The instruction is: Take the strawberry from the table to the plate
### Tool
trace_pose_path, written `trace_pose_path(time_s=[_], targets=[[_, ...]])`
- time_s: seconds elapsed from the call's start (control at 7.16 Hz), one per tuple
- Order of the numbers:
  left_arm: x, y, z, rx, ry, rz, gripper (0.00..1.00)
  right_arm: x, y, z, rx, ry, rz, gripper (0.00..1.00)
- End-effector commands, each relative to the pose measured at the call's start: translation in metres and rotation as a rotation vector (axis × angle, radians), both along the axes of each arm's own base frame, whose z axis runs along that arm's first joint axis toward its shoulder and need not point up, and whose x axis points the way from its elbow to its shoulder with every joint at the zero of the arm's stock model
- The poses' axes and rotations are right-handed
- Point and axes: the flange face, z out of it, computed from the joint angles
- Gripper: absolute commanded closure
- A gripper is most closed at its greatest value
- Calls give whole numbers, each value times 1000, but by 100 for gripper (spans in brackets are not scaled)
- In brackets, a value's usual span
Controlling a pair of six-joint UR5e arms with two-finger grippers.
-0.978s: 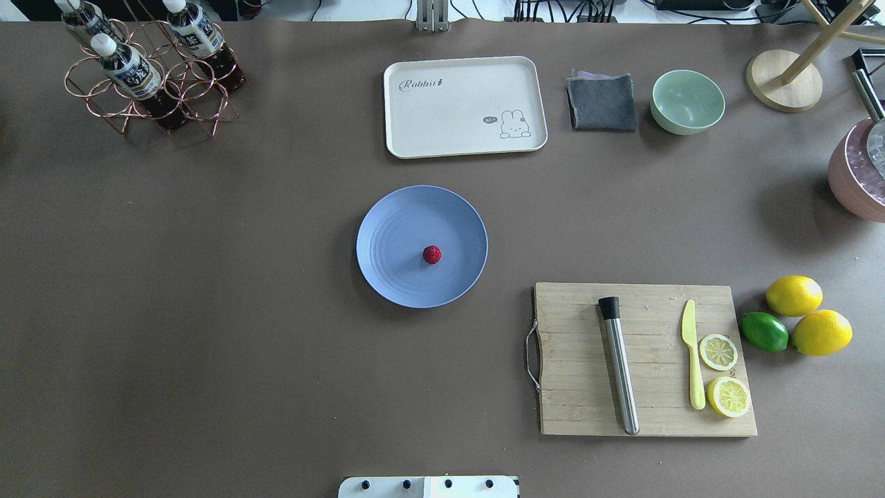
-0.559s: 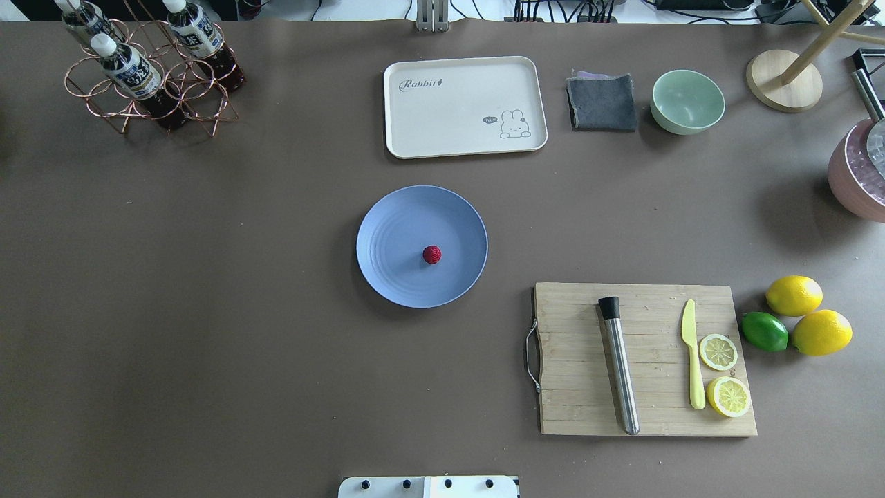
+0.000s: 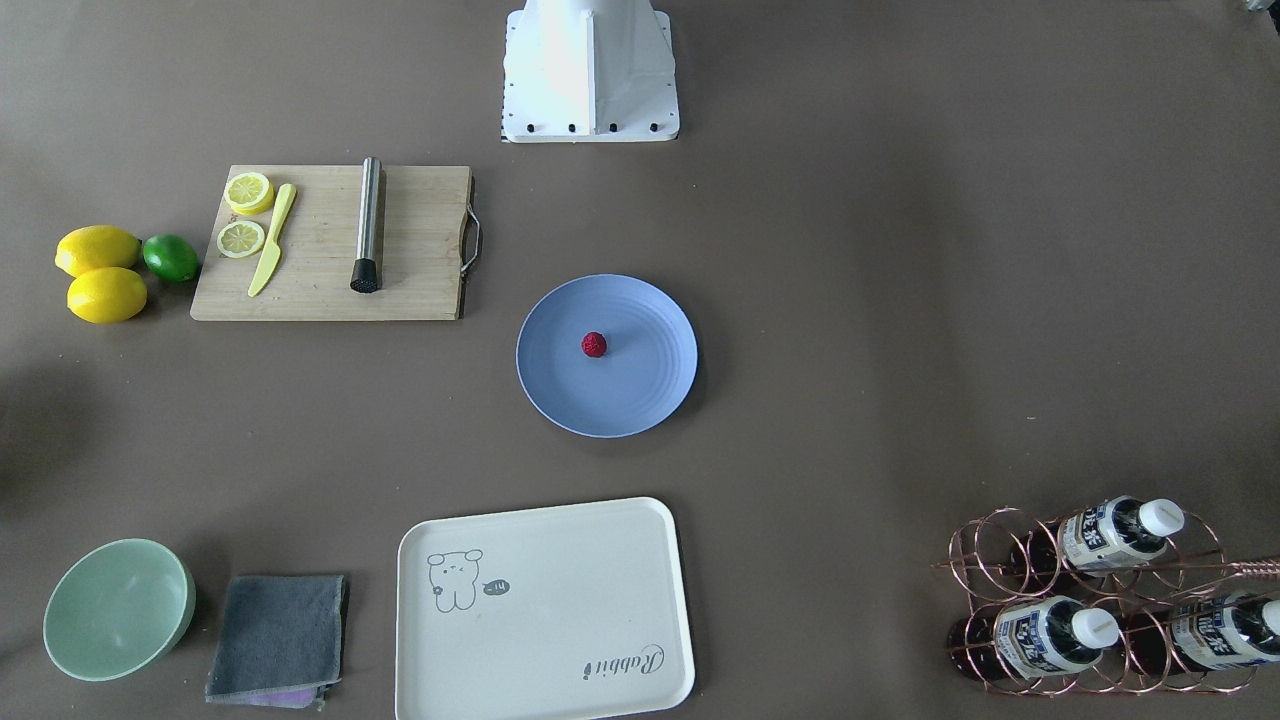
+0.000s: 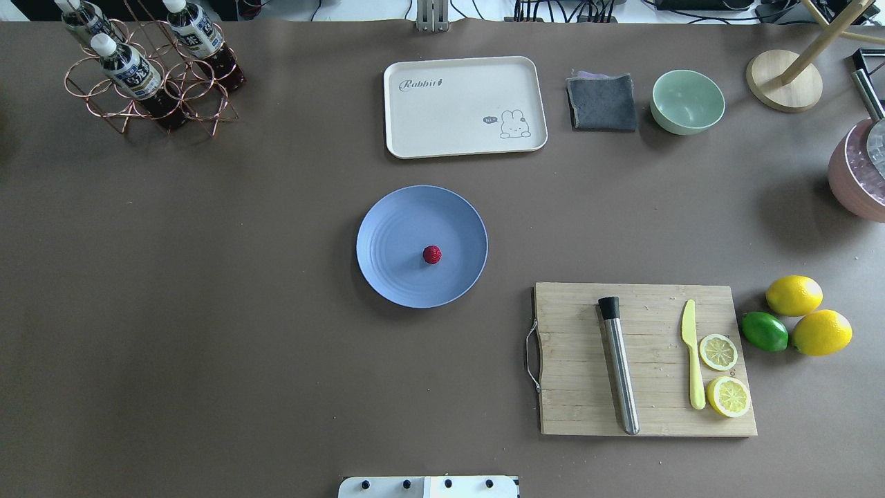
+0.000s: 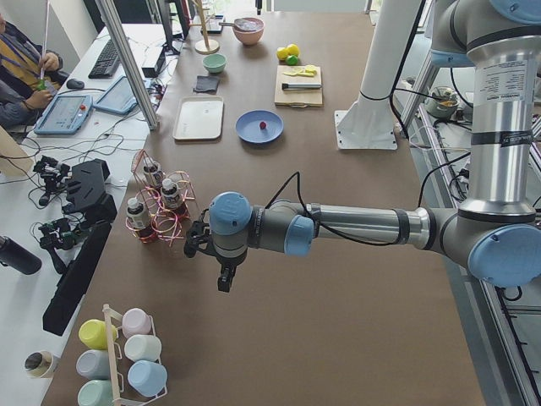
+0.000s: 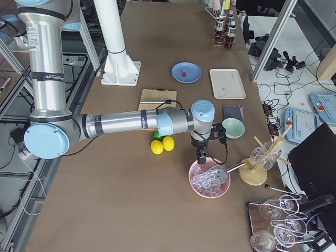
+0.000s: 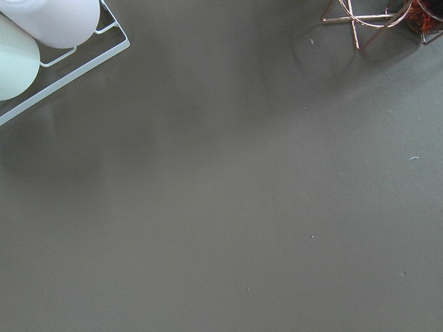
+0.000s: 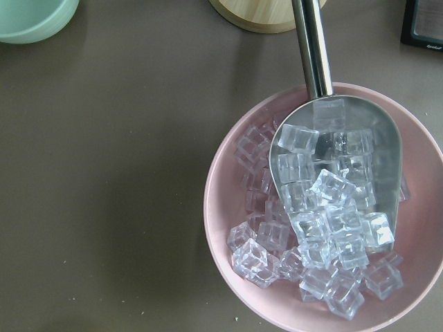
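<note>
Resting just off centre on the plate (image 4: pixel 390 228), the strawberry (image 4: pixel 432 254) lies well apart from the 2 grippers. The left gripper (image 5: pixel 224 281) hangs over the table (image 4: pixel 207 290) near the bottle rack (image 5: pixel 161 211). The right gripper (image 6: pixel 201 156) hangs over the ice bowl (image 8: pixel 214 207). Finger spacing of either gripper: cannot tell.

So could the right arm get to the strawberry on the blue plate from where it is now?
Probably yes. The strawberry lies uncovered on the plate, nothing tall beside it. The right arm hangs over the ice bowl, and the overhead view shows only bare table between the two.
</note>
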Motion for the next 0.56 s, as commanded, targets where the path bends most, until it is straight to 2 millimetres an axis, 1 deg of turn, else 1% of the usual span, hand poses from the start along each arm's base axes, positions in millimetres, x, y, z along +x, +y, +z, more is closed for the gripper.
trace_pose_path(time_s=[0.0,0.14,0.42], targets=[[1,0,1,-1,1,1,3,-1,5,7,-16,-7,-3,0],[2,-4,2,-4,0,4,3,-1,5,7,-21,-10,-3,0],[2,-1,4,-8,0,3,3,-2,4,7,-20,-9,-5,0]])
